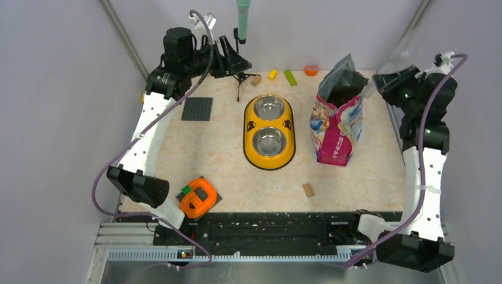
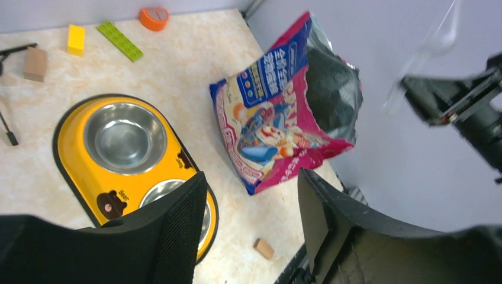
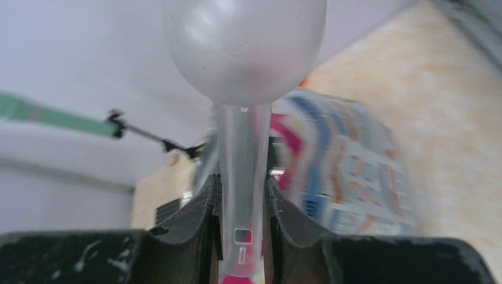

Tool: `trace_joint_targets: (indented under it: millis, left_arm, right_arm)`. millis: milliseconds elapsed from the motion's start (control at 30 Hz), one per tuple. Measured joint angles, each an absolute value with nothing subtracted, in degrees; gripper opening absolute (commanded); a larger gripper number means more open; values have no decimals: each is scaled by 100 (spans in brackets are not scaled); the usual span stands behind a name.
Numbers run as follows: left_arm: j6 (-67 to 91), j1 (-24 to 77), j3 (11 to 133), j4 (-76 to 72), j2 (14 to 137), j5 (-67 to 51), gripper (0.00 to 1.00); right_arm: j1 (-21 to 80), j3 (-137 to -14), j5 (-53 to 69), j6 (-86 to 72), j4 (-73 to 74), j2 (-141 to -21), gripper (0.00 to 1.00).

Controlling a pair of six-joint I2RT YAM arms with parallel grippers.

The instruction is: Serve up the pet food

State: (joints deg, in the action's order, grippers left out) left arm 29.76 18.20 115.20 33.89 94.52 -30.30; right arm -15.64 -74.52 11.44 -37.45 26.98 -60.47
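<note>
Fingers (image 3: 189, 219) of the right gripper (image 3: 243, 186) clamp a plastic spoon (image 3: 244, 53); the left gripper's (image 2: 251, 177) stand apart, empty. Scooping seems next: dip it into the pet food bag (image 1: 336, 124).

The surface (image 1: 225, 163) bears a yellow double bowl (image 1: 269, 122) centrally, a pink bag (image 1: 334, 133) at three o'clock, a tan block (image 1: 308, 189) at five, a grey plate (image 1: 197, 109) at ten.

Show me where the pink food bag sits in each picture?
Top view: pink bag stands right of the yellow double bowl.
Left wrist: bag at centre, right of that bowl.
Right wrist: bag blurred behind the clear spoon.
Shared landmark: the beige tabletop.
</note>
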Motion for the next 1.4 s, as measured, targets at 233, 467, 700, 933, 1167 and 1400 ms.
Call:
trace_joint_targets:
  millis: [233, 467, 700, 933, 1167, 1400]
  left_arm:
    - [3282, 1734, 10678, 2856, 9170, -4132, 70]
    - [4652, 1741, 8799, 814, 8433, -5054, 78]
    - [5052, 1863, 7817, -169, 7699, -5323, 79]
    - [5081, 2036, 7419, -650, 7507, -5419, 79]
    - [5186, 2069, 7299, -921, 7644, -5433, 78]
    - [5518, 2099, 7282, -1455, 7837, -5404, 74]
  right_arm:
    - [615, -8235, 2235, -3750, 1365, -6768, 0]
    - [2340, -8012, 2926, -4034, 86, -7644, 0]
    - [2777, -7542, 3330, -4797, -1096, -8047, 0]
    - [2847, -7542, 3498, -5336, -1887, -8195, 0]
    - [2847, -7531, 3651, -5822, -2458, -8342, 0]
    - [2847, -7498, 3765, -5983, -2633, -8377, 0]
